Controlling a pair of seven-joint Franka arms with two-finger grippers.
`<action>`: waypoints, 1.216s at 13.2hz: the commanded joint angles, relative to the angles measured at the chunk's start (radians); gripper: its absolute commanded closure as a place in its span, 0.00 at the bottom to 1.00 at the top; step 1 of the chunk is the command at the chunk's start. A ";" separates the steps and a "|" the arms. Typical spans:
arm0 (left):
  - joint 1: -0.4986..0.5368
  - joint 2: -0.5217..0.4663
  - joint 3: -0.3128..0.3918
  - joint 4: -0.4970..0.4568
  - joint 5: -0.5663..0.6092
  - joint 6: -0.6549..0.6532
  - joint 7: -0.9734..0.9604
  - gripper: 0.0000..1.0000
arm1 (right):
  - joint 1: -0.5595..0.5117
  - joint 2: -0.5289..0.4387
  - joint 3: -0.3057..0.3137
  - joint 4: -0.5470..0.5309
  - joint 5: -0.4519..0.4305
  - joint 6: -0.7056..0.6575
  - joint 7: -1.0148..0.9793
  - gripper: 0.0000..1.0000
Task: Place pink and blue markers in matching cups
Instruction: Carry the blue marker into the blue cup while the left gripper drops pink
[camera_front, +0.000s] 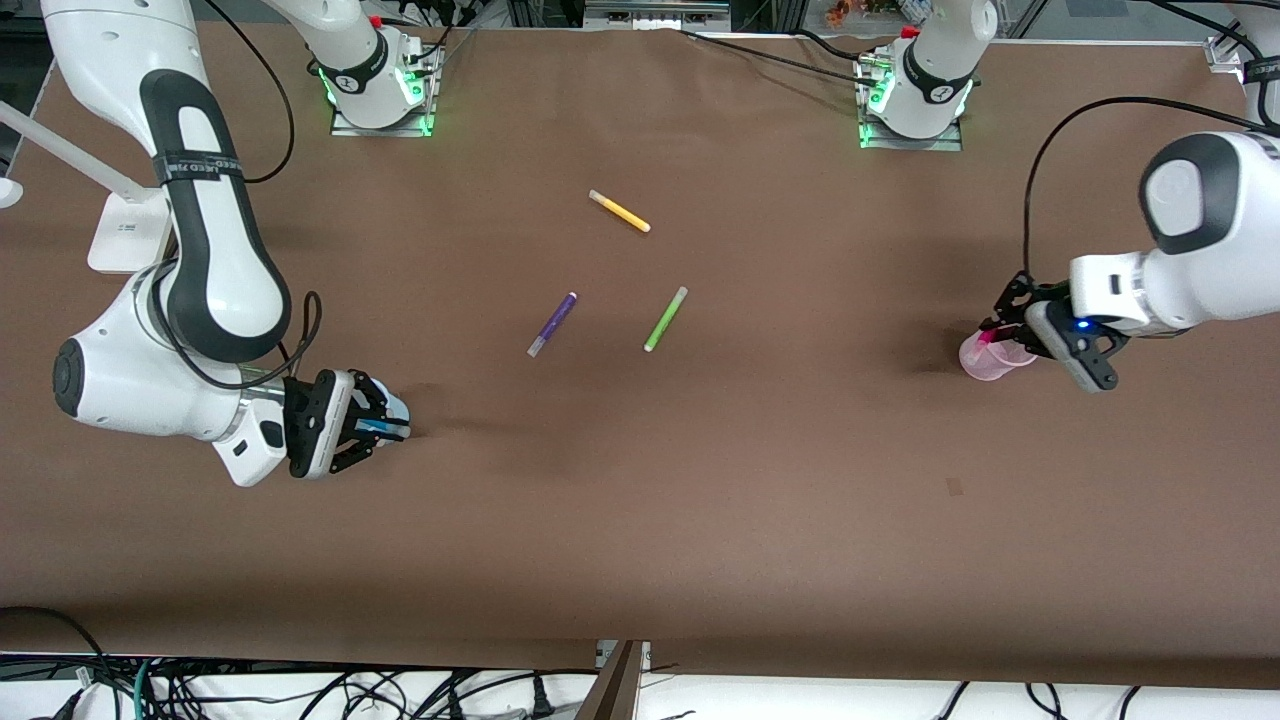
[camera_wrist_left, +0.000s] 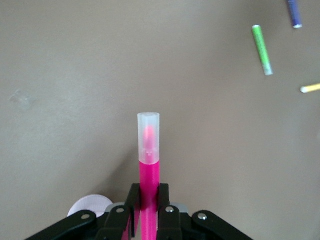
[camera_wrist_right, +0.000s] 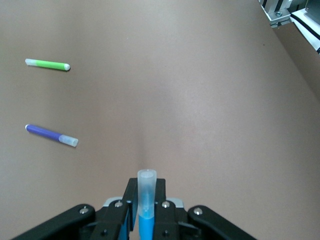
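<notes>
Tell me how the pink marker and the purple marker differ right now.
The pink marker is clamped between the left gripper's fingers, over the pink cup; the purple marker lies loose on the table, beside the green marker. One is magenta-pink, the other purple. Both are slim pens with pale ends.

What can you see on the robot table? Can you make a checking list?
Surface: brown table, flat.
Job's things: pink marker in left gripper by pink cup; blue marker in right gripper; blue cup not made out.
Clutter: purple marker, green marker, yellow marker lying mid-table.
Grippers: both jaws shut on markers.
Cables: black cable to left arm; more at table edge.
Surroundings: nothing clear.
</notes>
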 joint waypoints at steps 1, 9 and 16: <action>0.117 0.106 -0.015 -0.019 -0.165 0.033 0.346 1.00 | -0.041 0.004 0.014 -0.005 0.073 -0.051 -0.097 0.95; 0.222 0.243 -0.015 -0.006 -0.253 0.055 0.570 0.01 | -0.111 0.035 0.014 -0.035 0.150 -0.146 -0.250 0.94; 0.219 0.207 -0.019 0.103 -0.215 -0.033 0.400 0.00 | -0.096 -0.056 0.021 -0.019 0.016 -0.191 0.366 0.00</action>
